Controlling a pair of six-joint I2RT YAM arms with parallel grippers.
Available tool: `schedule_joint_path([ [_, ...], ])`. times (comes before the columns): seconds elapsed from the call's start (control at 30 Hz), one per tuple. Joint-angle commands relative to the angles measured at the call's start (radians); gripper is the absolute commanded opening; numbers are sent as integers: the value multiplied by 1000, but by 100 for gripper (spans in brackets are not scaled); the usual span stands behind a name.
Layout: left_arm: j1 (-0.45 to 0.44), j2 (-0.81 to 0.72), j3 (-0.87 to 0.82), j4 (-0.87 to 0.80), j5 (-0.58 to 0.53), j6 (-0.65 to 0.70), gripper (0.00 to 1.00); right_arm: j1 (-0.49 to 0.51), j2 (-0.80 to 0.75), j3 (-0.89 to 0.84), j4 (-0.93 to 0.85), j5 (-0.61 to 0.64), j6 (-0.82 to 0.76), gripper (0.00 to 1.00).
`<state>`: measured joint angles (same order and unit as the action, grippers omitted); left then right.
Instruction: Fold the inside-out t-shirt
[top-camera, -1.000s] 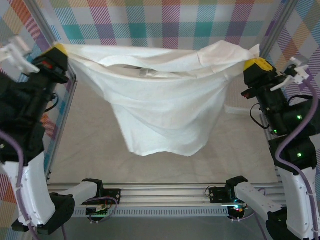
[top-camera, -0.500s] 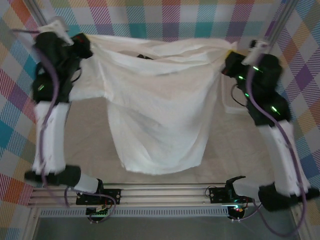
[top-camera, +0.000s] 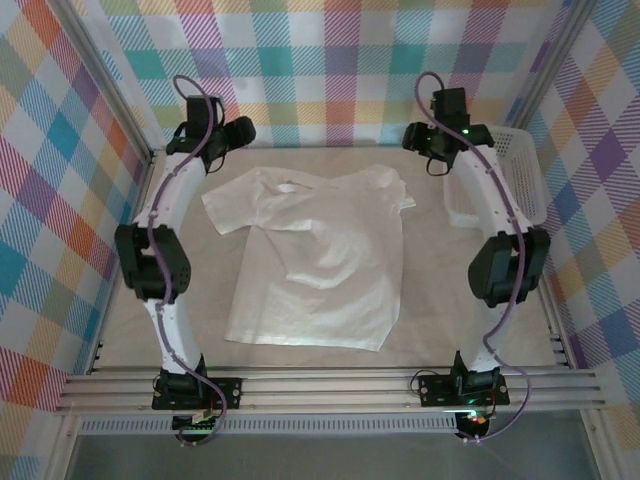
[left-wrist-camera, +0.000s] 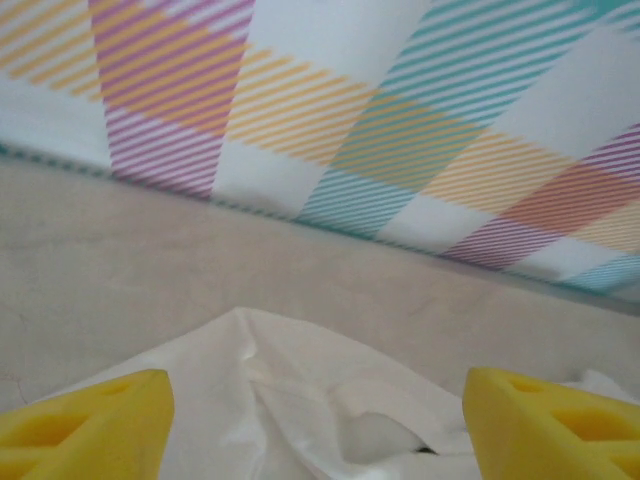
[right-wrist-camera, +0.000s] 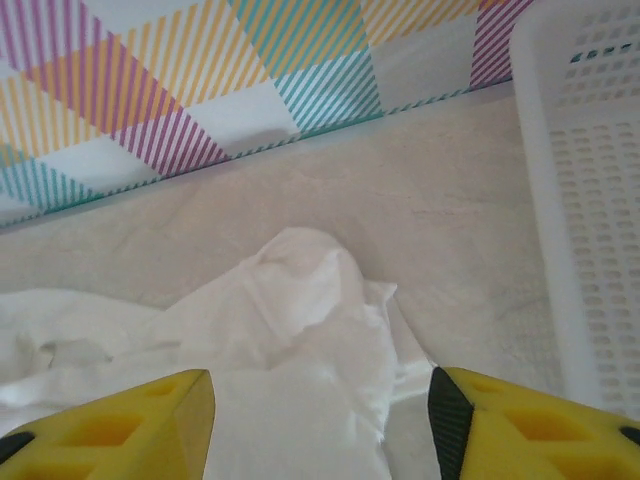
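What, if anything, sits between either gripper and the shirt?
Nothing visible does. The t-shirt lies spread on the table, its far edge just ahead of the open left gripper and right gripper, with no object between. The white basket stands to the right, apart from the cloth.

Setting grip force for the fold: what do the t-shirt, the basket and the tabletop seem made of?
T-shirt: thin, soft, matte white cloth, probably cotton knit; it lies wrinkled and creased. Basket: rigid white plastic, smooth, with rows of moulded holes. Tabletop: matte beige, faintly mottled surface; material unclear.
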<state>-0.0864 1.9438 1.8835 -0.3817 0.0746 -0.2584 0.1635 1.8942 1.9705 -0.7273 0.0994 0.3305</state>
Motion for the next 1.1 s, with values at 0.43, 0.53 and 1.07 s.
schedule_joint_path([
  [0.43,-398,-1057,-753,-317,231,787,100,525,-781,-1017,-196,-183,303,57],
  [0.53,-418,-1203,-881,-358,304,913,100,689,-729,-1103,-270,-143,425,57],
  [1.07,-425,-1247,-1007,-427,409,1045,100,848,-332,-1145,-35,-56,446,26],
])
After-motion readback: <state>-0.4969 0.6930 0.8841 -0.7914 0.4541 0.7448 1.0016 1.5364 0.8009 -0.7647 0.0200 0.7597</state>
